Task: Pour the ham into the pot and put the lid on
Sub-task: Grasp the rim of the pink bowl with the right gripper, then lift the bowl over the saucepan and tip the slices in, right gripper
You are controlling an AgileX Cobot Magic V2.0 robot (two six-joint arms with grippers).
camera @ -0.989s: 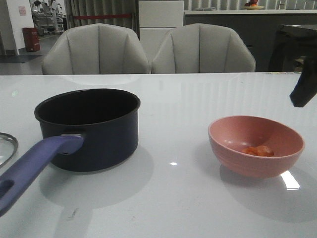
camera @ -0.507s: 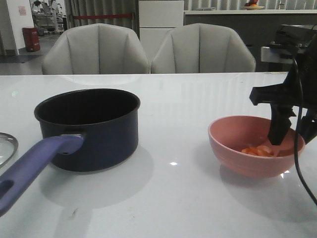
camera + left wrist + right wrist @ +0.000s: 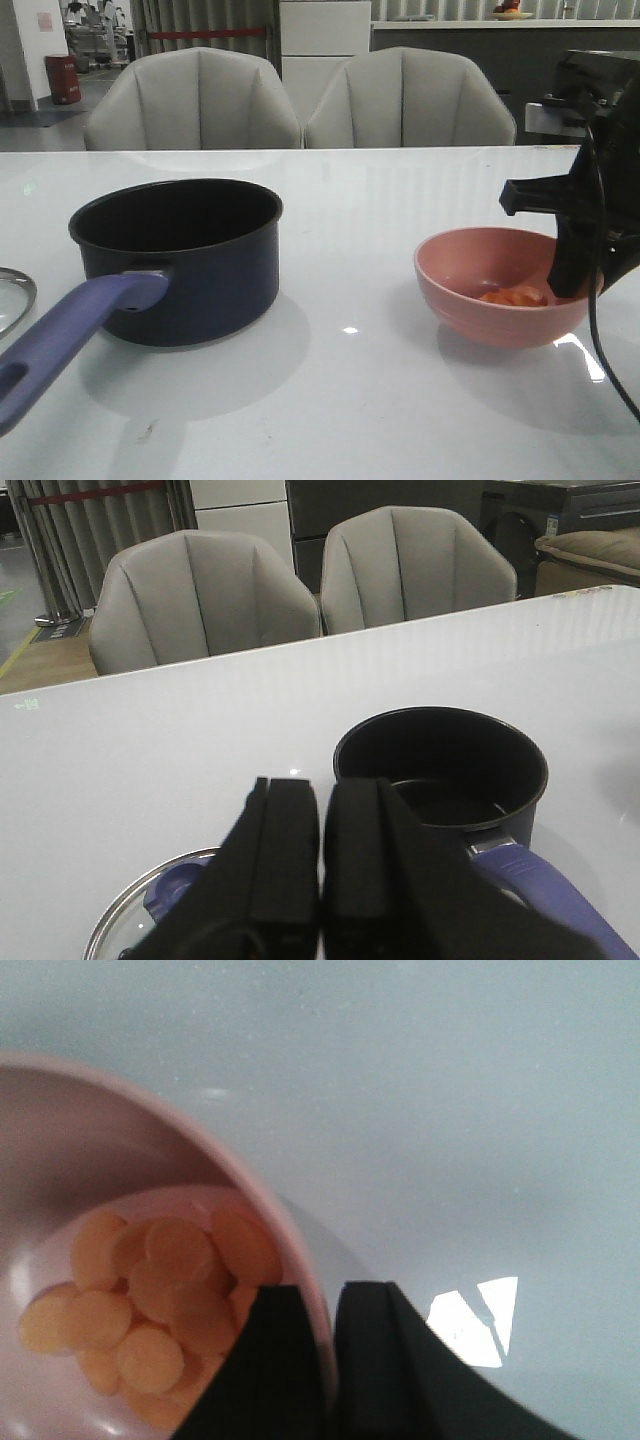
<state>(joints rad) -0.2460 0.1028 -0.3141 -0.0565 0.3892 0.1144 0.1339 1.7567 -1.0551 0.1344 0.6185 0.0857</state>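
**Status: bowl gripped, pour not started**

The lid (image 3: 12,296) is seen flat on the counter (image 3: 380,400) at far left, off the pot. The left tool (image 3: 320,865) is held closed on nothing, above the lid. The pot (image 3: 180,260) is seen empty. The ham (image 3: 512,296) is kept in the pink bowl (image 3: 490,300), whose rim is clamped by the right tool (image 3: 332,1345). Pouring and covering are left.

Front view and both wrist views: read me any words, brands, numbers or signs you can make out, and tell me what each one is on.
No text is readable in any view.
Wall notice: print too small and blurred to read.
Lid: no legible lettering on the part in view.
Pot: no marking visible.
Pink bowl: no marking visible.
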